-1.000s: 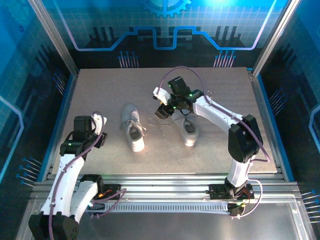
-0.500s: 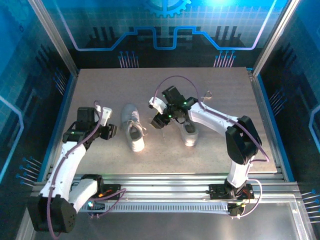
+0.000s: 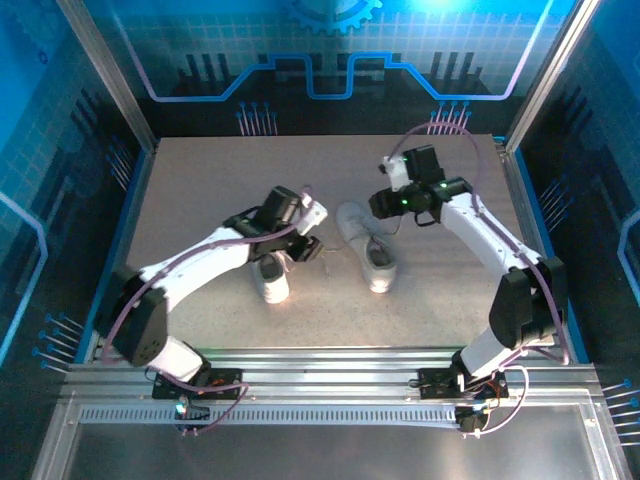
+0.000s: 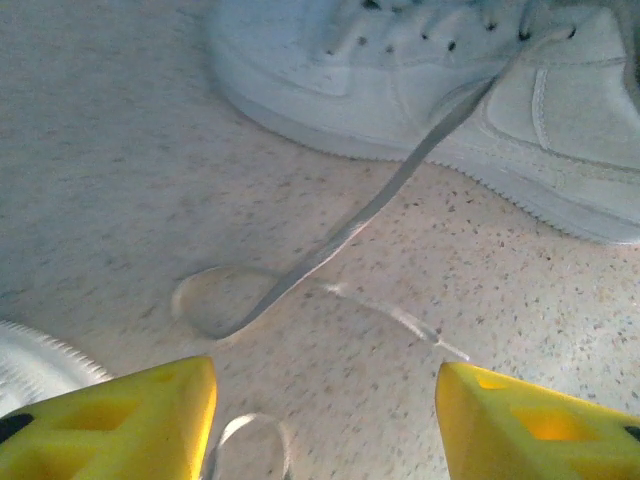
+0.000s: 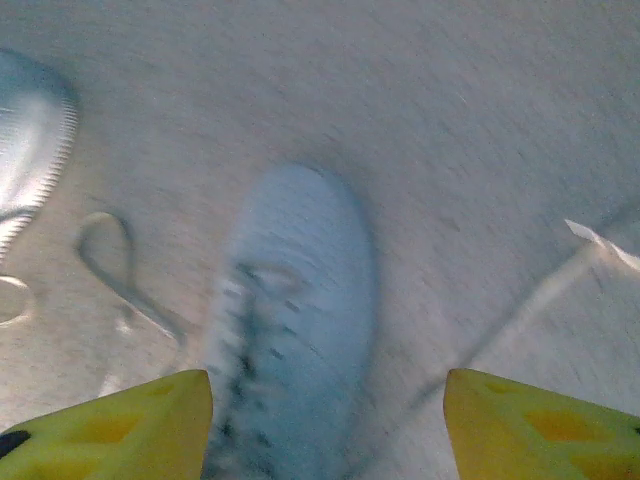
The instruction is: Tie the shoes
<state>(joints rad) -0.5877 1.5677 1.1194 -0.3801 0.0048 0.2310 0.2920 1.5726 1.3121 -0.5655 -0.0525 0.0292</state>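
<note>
Between the two shoes, the left gripper is hovering low, jaws standing apart and empty, with a loose lace lying on the table just ahead (likely its target). The right gripper, likewise parted and gripping nothing, is hanging over one shoe, probably lining up for its laces.
</note>
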